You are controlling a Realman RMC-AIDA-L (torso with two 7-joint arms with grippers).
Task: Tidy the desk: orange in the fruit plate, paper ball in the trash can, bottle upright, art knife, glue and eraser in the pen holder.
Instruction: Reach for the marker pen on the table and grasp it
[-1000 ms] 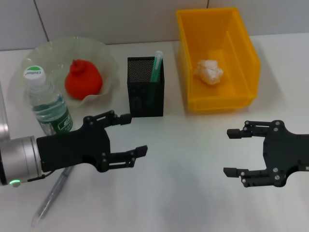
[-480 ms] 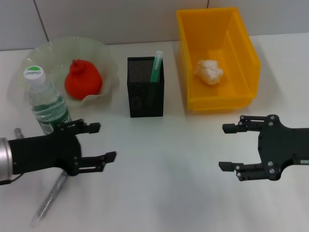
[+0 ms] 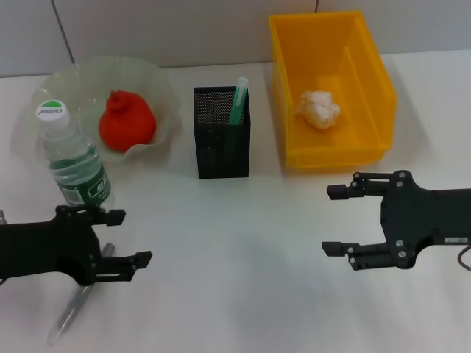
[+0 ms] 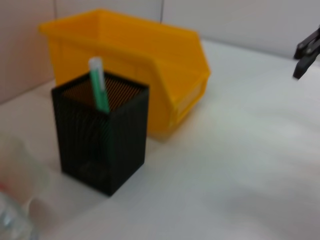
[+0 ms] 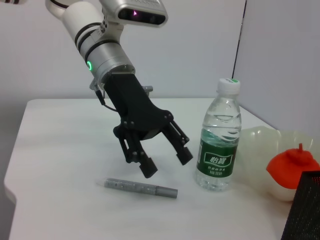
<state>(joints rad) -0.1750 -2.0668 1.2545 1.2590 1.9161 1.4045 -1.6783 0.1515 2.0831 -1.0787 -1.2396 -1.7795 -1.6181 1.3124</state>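
My left hand (image 3: 118, 237) hangs released, fingers spread, low over the near left part of the worktop (image 3: 243, 243), just in front of the bottle (image 3: 71, 158). A grey pen-like stick (image 3: 77, 305) lies flat on the worktop beneath that hand, slanting toward the near edge; the right wrist view shows it lying free under the spread fingers, not gripped. My right hand (image 3: 338, 219) is released too, fingers apart and holding nothing, over the near right part of the worktop, in front of the trash can (image 3: 372, 110).

The bottle stands upright near the left edge, white cap on top, right in front of the fruit plate (image 3: 162, 88). The orange (image 3: 126, 121) sits inside the fruit plate at the far left corner. The paper ball (image 3: 318, 109) lies on the floor of the trash can, which stands toward the far right. The pen holder (image 3: 221, 143) stands between the fruit plate and the trash can, with a green-and-white stick (image 3: 238, 99) leaning in its right-hand corner. I cannot see an eraser in any view.
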